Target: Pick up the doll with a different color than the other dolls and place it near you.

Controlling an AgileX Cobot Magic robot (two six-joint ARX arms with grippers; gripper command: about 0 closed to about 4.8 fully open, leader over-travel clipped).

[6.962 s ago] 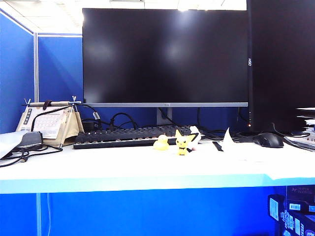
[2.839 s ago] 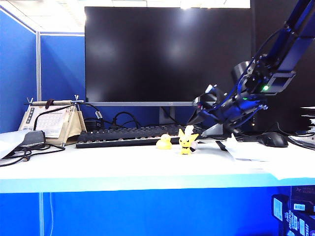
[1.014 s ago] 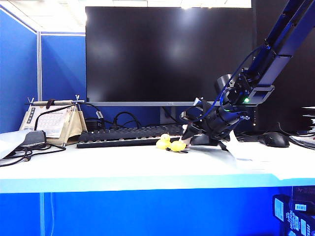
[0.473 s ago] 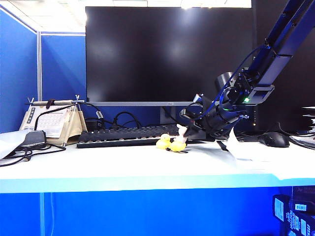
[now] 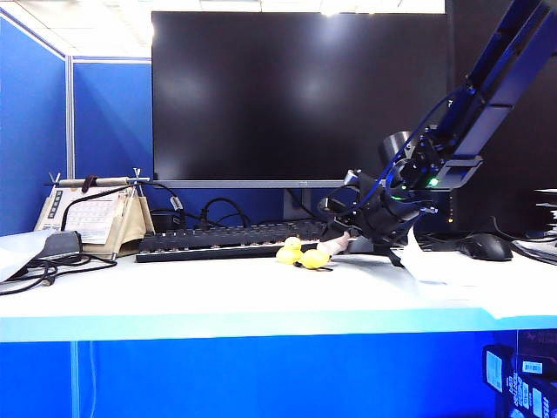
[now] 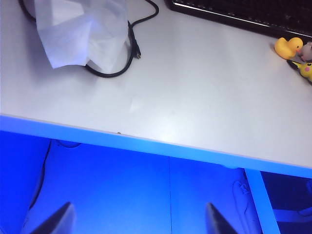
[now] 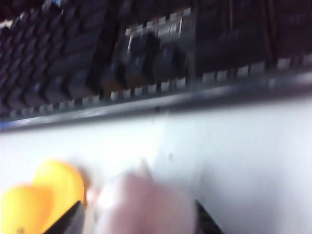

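While the left tool [image 6: 139, 222] hangs apart, the right tool [image 5: 341, 242] straddles the white doll [image 5: 334, 247]

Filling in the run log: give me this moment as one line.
right gripper: at white doll, grip unclear | left gripper: idle above desk edge | yellow dolls: beside keyboard

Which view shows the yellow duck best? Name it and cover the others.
The left wrist view: the yellow duck is sharp, with head and beak clear, beside the keyboard. The exterior view shows a small yellow blob. The right wrist view shows only blurred yellow shapes; which is the duck is unclear.
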